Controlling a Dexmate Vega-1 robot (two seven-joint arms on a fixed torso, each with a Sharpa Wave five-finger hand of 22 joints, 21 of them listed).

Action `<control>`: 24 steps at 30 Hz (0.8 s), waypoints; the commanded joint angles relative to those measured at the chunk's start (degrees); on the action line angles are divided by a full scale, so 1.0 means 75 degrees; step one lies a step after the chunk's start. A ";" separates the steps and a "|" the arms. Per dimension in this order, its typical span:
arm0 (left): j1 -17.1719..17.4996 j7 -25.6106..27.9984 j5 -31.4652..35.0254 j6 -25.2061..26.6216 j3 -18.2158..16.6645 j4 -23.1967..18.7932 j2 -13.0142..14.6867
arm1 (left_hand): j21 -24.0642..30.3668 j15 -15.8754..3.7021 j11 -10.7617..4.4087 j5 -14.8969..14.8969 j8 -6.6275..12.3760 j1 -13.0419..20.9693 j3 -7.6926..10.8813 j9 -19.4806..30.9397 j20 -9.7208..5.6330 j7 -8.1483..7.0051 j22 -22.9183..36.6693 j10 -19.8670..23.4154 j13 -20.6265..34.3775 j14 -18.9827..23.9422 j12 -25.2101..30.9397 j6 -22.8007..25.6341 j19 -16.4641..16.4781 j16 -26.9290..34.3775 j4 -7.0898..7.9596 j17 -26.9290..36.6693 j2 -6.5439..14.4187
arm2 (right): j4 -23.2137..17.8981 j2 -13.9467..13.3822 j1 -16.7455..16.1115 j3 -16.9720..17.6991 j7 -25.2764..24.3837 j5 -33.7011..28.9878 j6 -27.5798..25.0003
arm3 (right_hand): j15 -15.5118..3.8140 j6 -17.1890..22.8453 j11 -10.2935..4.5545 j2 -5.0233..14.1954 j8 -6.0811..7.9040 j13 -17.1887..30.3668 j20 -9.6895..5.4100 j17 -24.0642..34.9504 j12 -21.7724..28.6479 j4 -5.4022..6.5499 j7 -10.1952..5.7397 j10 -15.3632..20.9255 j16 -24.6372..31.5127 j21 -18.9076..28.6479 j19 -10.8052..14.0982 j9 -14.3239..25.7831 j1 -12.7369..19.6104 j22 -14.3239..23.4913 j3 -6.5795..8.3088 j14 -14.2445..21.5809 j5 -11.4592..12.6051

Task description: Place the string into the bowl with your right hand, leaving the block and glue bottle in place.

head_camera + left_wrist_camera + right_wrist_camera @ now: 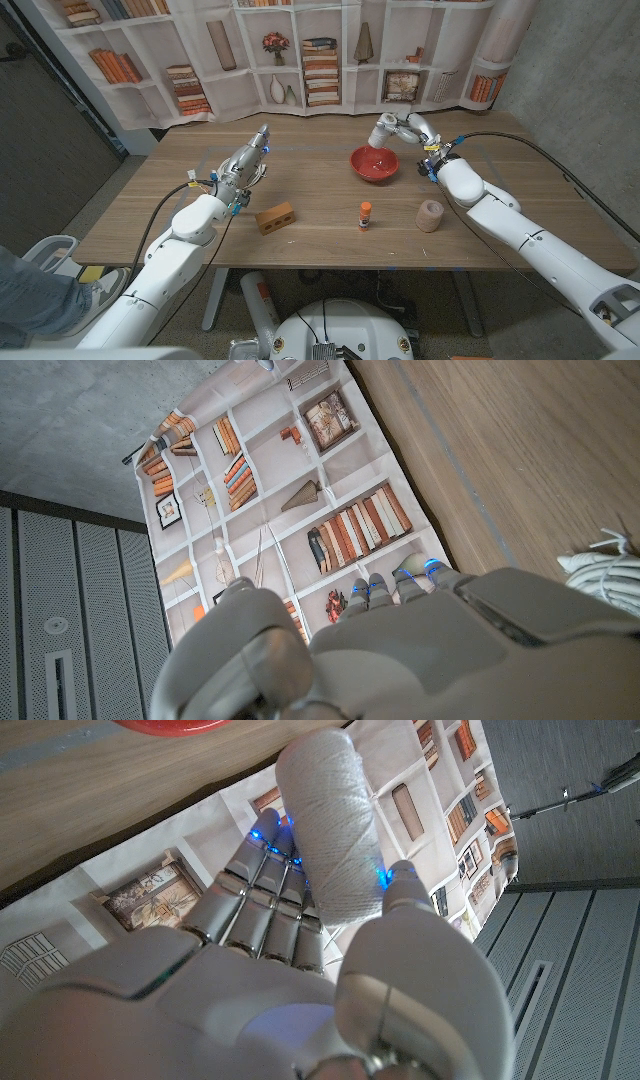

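No readable text, labels or numbers anywhere.

A wooden table with a pale plank top stands in front of a printed backdrop showing white bookshelves filled with books, vases, a flower pot and framed pictures. The backdrop hangs like a curtain down to the table's far edge. A grey concrete wall rises to one side, and a dark door stands on the other. The floor under the table is grey. The light is even and soft.
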 commanded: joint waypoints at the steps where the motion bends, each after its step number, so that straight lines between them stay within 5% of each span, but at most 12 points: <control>1: -0.0016 -0.0044 -0.0030 -0.0011 -0.0019 0.0085 -0.0013 | -0.0008 -0.0020 -0.0011 0.0022 -0.0014 0.0040 -0.0033 0.0035 -0.0026 -0.0014 0.0030 -0.0030 0.0024 -0.0307 -0.0019 0.0019 -0.0807 -0.0006 0.0027 0.0033 0.0065 | 0.0108 0.0092 0.0110 -0.0186 -0.0095 -0.0311 -0.0061 | -0.0613 0.0816 -0.0014 0.0385 -0.0032 0.0036 -0.0581 0.0014 -0.0028 0.0012 -0.0719 0.0047 -0.0023 -0.0001 0.0013 0.0016 0.0292 0.0011 0.0042 0.0072 -0.0052; 24: 0.0077 -0.0009 -0.0003 0.0004 -0.0055 0.0013 0.0008 | -0.0014 -0.0020 -0.0011 0.0018 -0.0014 0.0067 -0.0054 0.0035 -0.0027 -0.0016 0.0030 -0.0029 0.0024 -0.0310 -0.0019 0.0019 -0.0824 -0.0007 0.0021 0.0033 0.0089 | 0.0087 0.0163 0.0168 -0.0426 -0.0119 -0.0669 -0.0230 | -0.0489 0.0935 -0.0068 0.0323 -0.0108 0.0040 -0.0475 -0.0001 -0.0106 -0.0003 -0.0768 0.0164 -0.0290 -0.0215 -0.0464 0.0020 0.0318 0.0004 0.0032 -0.0429 -0.0172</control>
